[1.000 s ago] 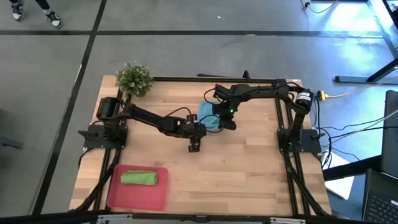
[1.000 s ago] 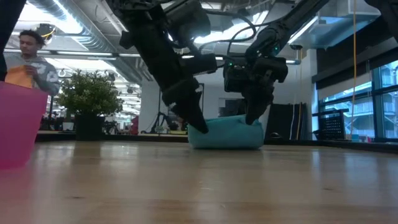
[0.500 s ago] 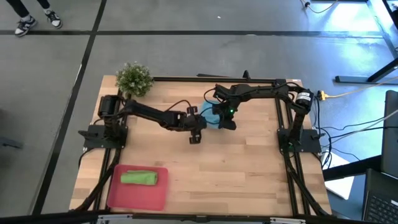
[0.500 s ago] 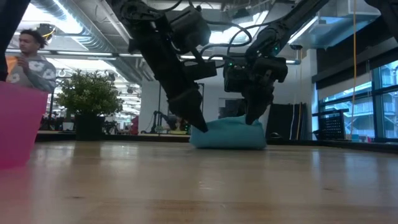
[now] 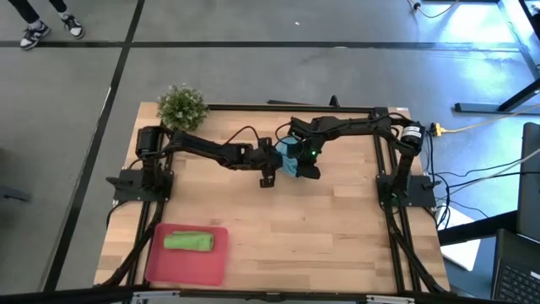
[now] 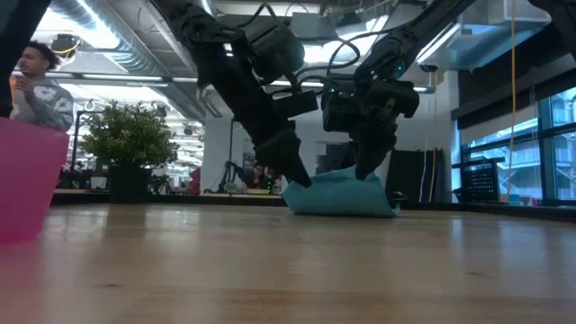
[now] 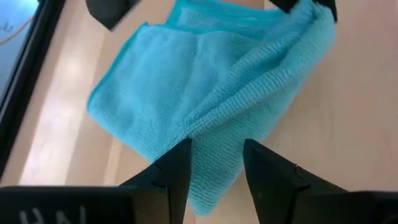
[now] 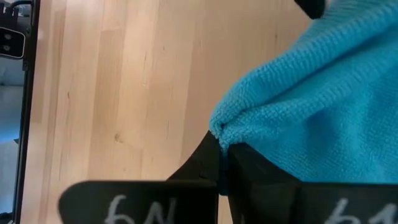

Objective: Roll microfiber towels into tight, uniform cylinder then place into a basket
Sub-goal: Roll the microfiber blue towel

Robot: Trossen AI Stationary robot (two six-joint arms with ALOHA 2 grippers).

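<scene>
1. Blue towel (image 5: 289, 158): lies partly folded near the middle of the table (image 5: 337, 228), between the two grippers. In the left wrist view one fold stands up as a ridge across the flat layers; no cylinder is formed yet.

2. Right gripper (image 5: 307, 168): fingers fully closed, pinching a corner of the blue towel; the right wrist view shows the cloth edge caught at the fingertips. The low view shows this gripper planted on the right end of the towel.

3. Left gripper (image 5: 268, 176): fingers part-way apart, straddling the raised fold in the left wrist view. Whether they actually pinch the cloth or only bracket it cannot be told.

4. Change over the last second: the left arm has swung toward the far side of the table and in toward the right gripper, so the two now stand just beside each other over the towel. The towel, a rounded mound a second ago, now looks flatter and wedge-shaped in the low view, with a thin edge trailing at its right end.

5. Meaning for the task: judged from this, the blue towel is being gathered or repositioned, and rolling is at an early stage.

6. Green towel (image 5: 188, 241): already rolled, lying inside the basket (image 5: 211, 268) at the near left corner of the table, well apart from the work.

7. Plant (image 5: 181, 106): stands at the far left corner, uninvolved.
</scene>
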